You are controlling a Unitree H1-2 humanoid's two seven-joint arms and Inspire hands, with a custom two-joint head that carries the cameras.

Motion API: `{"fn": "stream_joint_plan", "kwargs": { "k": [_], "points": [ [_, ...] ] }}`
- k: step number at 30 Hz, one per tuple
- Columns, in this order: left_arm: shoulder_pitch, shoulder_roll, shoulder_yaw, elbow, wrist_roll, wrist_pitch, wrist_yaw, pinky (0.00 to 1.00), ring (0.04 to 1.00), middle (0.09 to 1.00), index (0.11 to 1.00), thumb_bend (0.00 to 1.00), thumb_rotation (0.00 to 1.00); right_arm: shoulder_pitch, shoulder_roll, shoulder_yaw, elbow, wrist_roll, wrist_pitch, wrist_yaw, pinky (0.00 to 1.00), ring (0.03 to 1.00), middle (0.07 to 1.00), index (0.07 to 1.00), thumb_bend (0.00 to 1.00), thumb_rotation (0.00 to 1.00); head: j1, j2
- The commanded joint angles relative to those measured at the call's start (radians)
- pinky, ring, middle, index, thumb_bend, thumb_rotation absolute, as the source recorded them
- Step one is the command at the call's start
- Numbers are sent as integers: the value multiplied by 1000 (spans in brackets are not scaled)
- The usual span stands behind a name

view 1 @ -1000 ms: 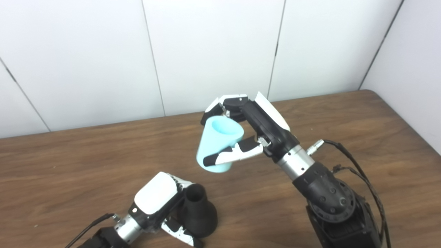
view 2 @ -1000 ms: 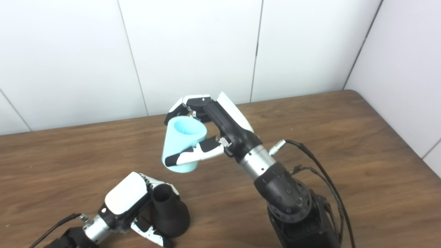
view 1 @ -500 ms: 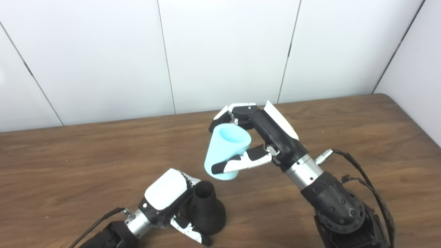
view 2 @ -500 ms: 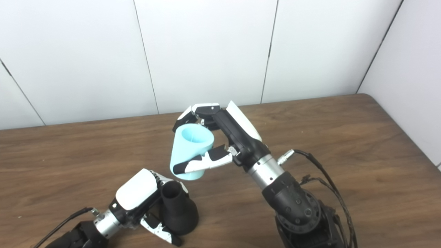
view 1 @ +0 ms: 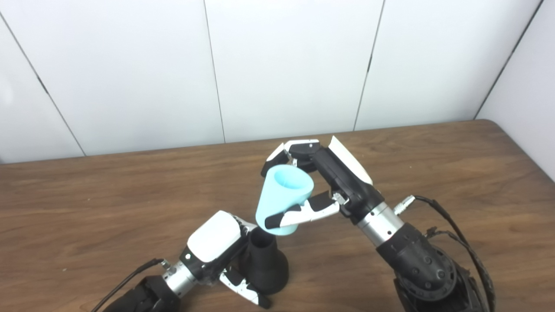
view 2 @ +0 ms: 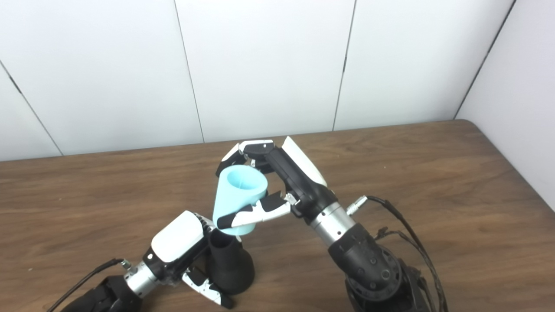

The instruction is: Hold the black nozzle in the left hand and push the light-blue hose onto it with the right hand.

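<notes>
Both of my hands are full. Left hand (view 1: 214, 247) wraps the black nozzle (view 1: 265, 266), fingers closed round its flared body, thumb low across the front; the nozzle stands upright on the table (view 1: 86, 203), wide base down and narrow open neck up, at about 6 o'clock in the scene. Right hand (view 1: 323, 182) holds the light-blue hose (view 1: 284, 199) in the air, fingers curled behind it and thumb laid across its front face.

Around them I see little else: bare brown wood grain out to the rounded far corner at 2 o'clock, a white panelled wall (view 1: 282, 65) behind from 10 to 2 o'clock, and black cables (view 1: 451, 221) trailing from my right forearm at 4 o'clock. My own left fingers crowd the nozzle's neck on its 9 o'clock side, and my right thumb crosses the hose's lower edge.

As for the hose, it is a short, smooth, pale blue cone, tilted, its wider mouth open and facing up, its narrower end pointing down toward 7 o'clock. That lower rim hangs just above and slightly right of the nozzle's neck and leaves its opening partly in view. I cannot tell whether the two are touching, but the neck has not entered.
</notes>
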Motion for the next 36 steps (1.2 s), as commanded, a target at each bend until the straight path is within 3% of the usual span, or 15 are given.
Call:
{"fn": "stream_joint_plan", "kwargs": {
  "k": [1, 14, 24, 36],
  "points": [
    [49, -19, -27, 24, 9, 10, -28, 123, 175, 471, 482, 526, 0, -10, 5, 2, -10, 2, -61, -5, 105, 174, 481, 491, 523, 0, 0, 2],
    [59, -27, -10, 6, 21, 10, -46, 97, 150, 471, 482, 526, 0, 8, 17, 24, 19, -16, -78, -2, 147, 227, 492, 477, 523, 0, 9, 6],
    [75, -34, 12, -17, 14, 11, -97, 104, 156, 471, 482, 526, 0, 14, 30, 41, 34, -46, -92, -11, 146, 238, 482, 489, 523, 0, 15, 11],
    [83, -36, 22, -32, 22, 11, -115, 117, 168, 471, 482, 526, 0, 0, 35, 51, 82, -133, -214, -32, 137, 226, 475, 497, 523, 0, 19, 14]
  ]
}}
